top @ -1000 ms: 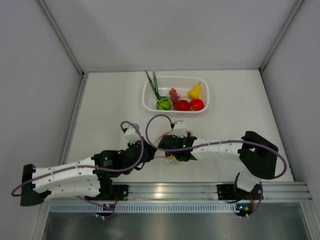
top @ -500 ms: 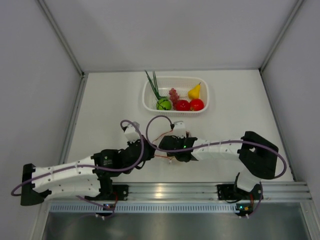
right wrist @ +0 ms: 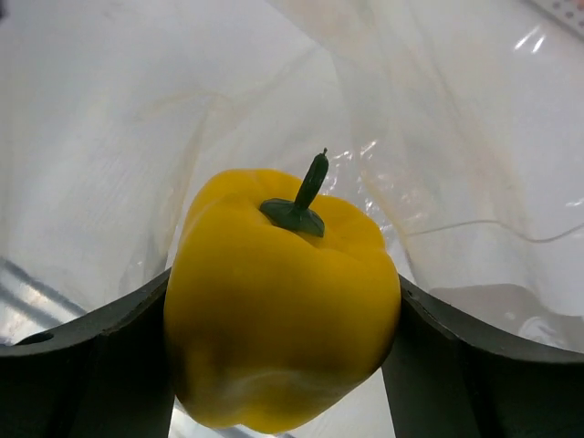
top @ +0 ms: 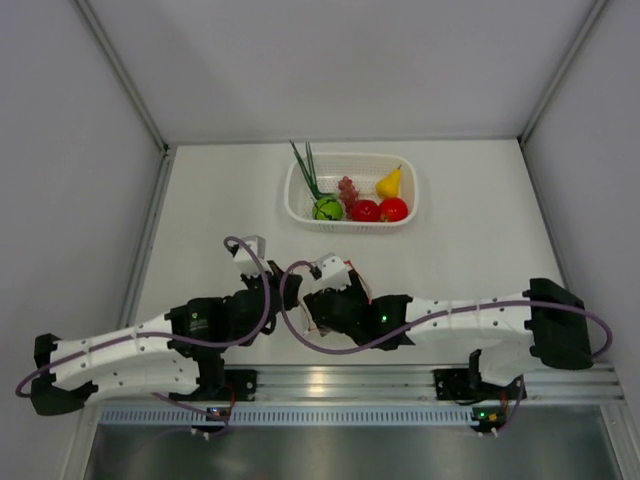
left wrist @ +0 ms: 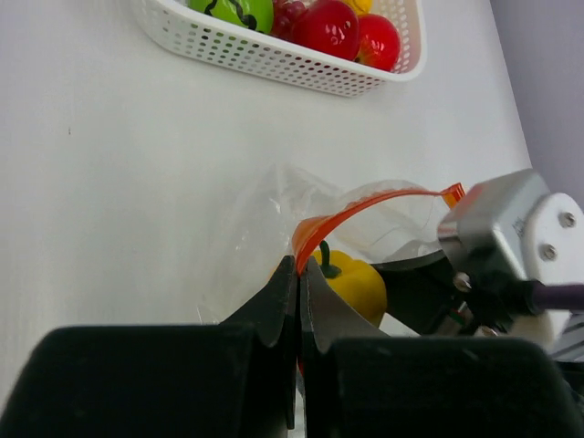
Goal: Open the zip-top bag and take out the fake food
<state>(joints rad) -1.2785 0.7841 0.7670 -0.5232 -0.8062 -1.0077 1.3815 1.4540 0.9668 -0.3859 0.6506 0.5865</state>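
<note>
From above, the left arm point(top: 120, 350) and right arm point(top: 470, 318) are meeting at the near edge of the table point(top: 200, 220), both further left than 1 second ago.

Left wrist: the left gripper point(left wrist: 298, 265) is pinching the zip strip point(left wrist: 365, 203) of the zip-top bag point(left wrist: 260, 205). The yellow pepper point(left wrist: 358, 285) is sitting just right of it, seemingly inside the mouth.

Right wrist: the right gripper point(right wrist: 283, 310) is clasping that pepper, stem up.

Between my right fingers point(right wrist: 82, 374): pepper point(right wrist: 283, 301), inside bag point(left wrist: 265, 210). Between my left fingers point(left wrist: 274, 306): zip strip point(left wrist: 365, 205) of bag. Well beyond fingers: basket point(left wrist: 274, 64), other food point(left wrist: 328, 27) in it.
</note>
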